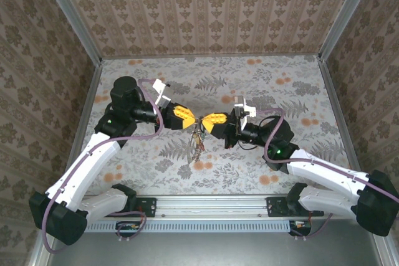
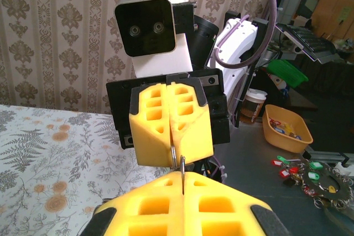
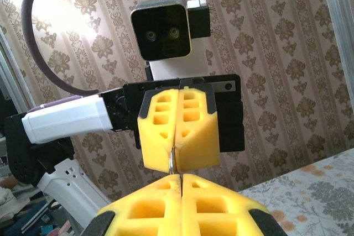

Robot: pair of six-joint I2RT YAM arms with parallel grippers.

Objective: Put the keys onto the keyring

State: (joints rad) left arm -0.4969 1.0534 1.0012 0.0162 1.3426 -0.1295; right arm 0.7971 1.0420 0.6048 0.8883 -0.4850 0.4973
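Above the middle of the table my left gripper [image 1: 193, 121] and right gripper [image 1: 205, 119] meet tip to tip, both shut. The keyring [image 1: 194, 141], a thin dark loop, hangs below them with small keys [image 1: 197, 149] dangling from it. In the left wrist view my left gripper [image 2: 183, 176] pinches a thin metal wire [image 2: 182, 165], and the facing right gripper [image 2: 173, 157] pinches a curved wire beside it. From the right wrist the right gripper [image 3: 181, 179] is shut on a sliver of metal, and the left gripper [image 3: 175, 164] opposite holds a curved wire [image 3: 172, 161]. The metal looks like the ring's own wire.
Wallpapered walls and a metal frame [image 1: 87, 91] enclose the floral table [image 1: 280, 85]. The arms' mounting rail [image 1: 212, 207] runs along the near edge. Beyond the table, an orange bowl [image 2: 286, 130] and a bunch of tagged keys [image 2: 312, 179] lie on a grey surface.
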